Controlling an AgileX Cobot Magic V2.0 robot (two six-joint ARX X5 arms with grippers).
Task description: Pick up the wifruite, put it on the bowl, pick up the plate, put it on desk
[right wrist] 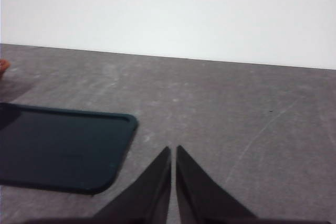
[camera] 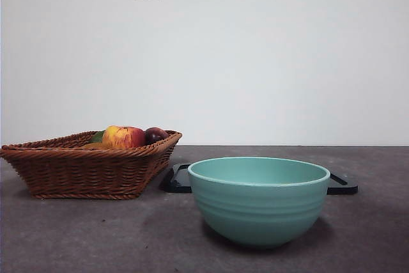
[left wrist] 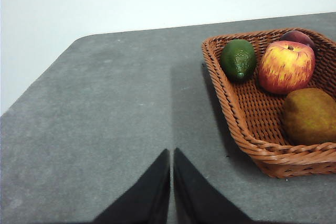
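While pressed together over bare worktop [left wrist: 105,129], left end effector [left wrist: 171,153] could grab red-yellow apple [left wrist: 286,66] beside oval orange-brown wifruite [left wrist: 310,116].

plate [camera: 341,185] mostly hidden behind bowl [camera: 259,199], wifruite [left wrist: 310,116] edge-cropped

Bowl [camera: 259,199]: smooth teal ceramic, satin glaze, faintly ridged outside. Basket [camera: 89,171]: woven brown wicker, slightly glossy. Desk [camera: 77,234]: matt grey-brown, mottled. Plate [right wrist: 58,150]: dark, smooth, low sheen. Wifruite [left wrist: 310,116]: dull, rough orange-brown skin. Apple [left wrist: 286,66], at its 11 o'clock: waxy.
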